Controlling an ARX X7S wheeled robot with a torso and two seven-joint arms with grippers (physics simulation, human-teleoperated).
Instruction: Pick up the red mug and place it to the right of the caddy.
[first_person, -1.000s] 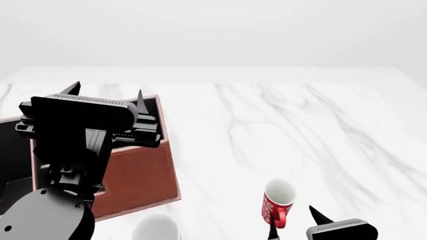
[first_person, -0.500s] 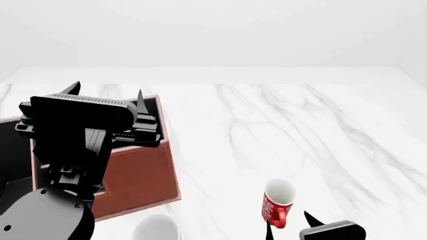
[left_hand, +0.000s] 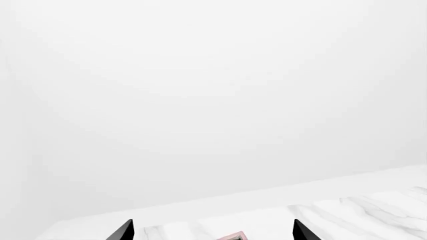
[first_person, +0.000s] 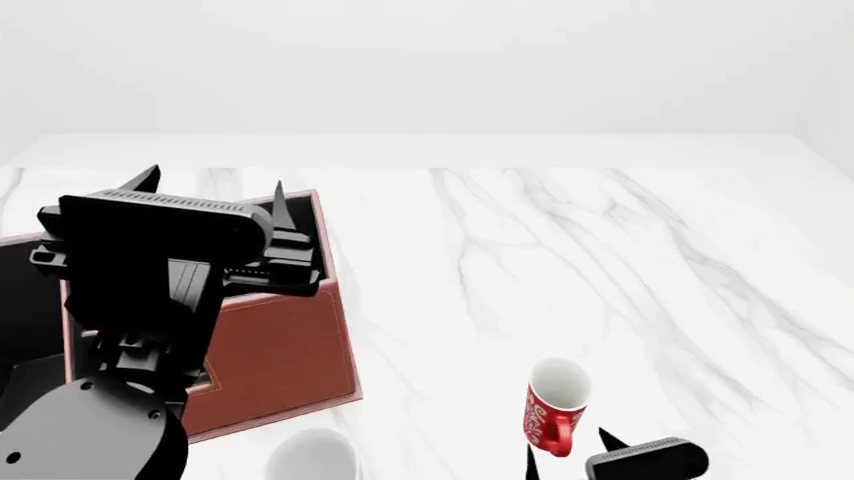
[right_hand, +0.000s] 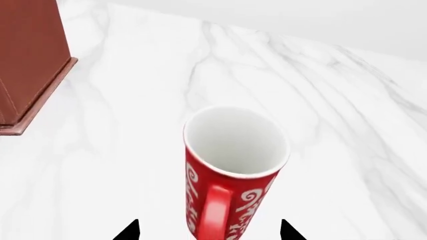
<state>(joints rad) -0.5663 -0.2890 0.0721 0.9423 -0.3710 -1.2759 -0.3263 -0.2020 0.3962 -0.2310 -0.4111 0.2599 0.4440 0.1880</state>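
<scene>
The only marking is white script lettering on the red mug, running along its wall on both sides of the handle. The curled strokes resemble a soft-drink logo, but no word can be read. The caddy bears no label.

Open marble table right of caddy, red mug alone there, white mug near caddy's front.
</scene>
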